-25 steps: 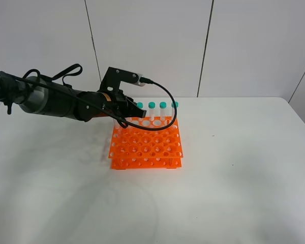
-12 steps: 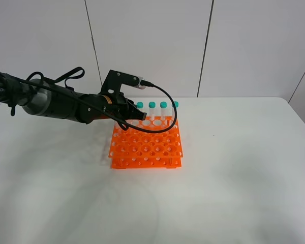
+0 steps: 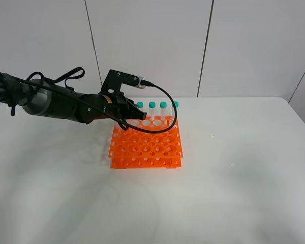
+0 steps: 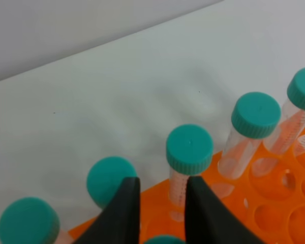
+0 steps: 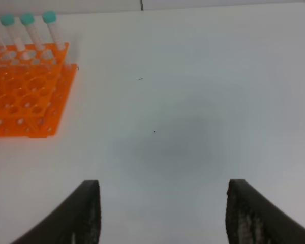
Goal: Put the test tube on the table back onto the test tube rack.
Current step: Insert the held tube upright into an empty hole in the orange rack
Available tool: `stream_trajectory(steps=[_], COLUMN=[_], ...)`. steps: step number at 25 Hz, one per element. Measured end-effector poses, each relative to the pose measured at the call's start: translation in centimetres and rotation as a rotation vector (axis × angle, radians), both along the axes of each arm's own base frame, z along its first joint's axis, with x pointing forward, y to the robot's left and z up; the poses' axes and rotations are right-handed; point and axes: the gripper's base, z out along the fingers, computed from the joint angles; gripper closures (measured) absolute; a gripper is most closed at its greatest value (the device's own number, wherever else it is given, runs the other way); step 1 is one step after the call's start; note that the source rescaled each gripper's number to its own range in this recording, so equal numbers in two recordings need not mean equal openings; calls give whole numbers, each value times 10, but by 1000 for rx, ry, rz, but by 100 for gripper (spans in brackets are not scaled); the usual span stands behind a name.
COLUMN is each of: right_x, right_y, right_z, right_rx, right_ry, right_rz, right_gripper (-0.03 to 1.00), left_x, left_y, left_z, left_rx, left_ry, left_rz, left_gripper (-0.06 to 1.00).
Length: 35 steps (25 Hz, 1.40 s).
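Observation:
The orange test tube rack (image 3: 147,147) stands mid-table with teal-capped tubes (image 3: 163,109) upright along its back row. My left gripper (image 3: 137,114) reaches over the rack's back left corner. In the left wrist view its black fingers (image 4: 124,213) stand close together above the rack (image 4: 274,213). A teal cap of the test tube (image 4: 162,239) peeks out between them at the frame's edge, and the gripper (image 4: 161,185) is shut on it. Behind the fingers, several capped tubes (image 4: 189,147) stand in a row. My right gripper (image 5: 162,203) hangs open and empty over bare table.
The white table (image 3: 234,178) spreads wide around the rack, which the right wrist view shows off to one side (image 5: 25,101). A black cable (image 3: 165,99) loops from the left wrist camera over the back-row tubes. White wall panels rise behind the table.
The left arm dipped slightly about a second ago, then held still. The tubes and rack have not moved.

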Motion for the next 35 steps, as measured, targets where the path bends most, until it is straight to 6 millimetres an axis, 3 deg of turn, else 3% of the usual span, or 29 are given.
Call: stream_trajectory(steps=[29,35], right_x=[0,0], right_y=[0,0], right_z=[0,0], right_rx=[0,0], right_ry=[0,0], right_rz=[0,0], right_gripper=[32,32], left_x=[2,2], left_y=[1,1], left_z=[0,-1], left_rx=[2,3], left_ry=[-19,-31], left_rz=[-1,-4], left_gripper=[88,80])
